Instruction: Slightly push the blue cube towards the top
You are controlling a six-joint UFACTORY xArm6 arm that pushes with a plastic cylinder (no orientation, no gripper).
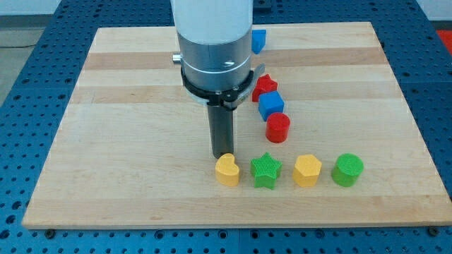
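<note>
My tip [223, 156] sits just behind the yellow heart [227, 170] near the bottom edge of the pale wooden board [127, 141]; it's a bare rod, nothing held. The blue cube [271, 105] is right of it mid-board, wedged between two red blocks, with blue perforated table [28, 85] around.
</note>
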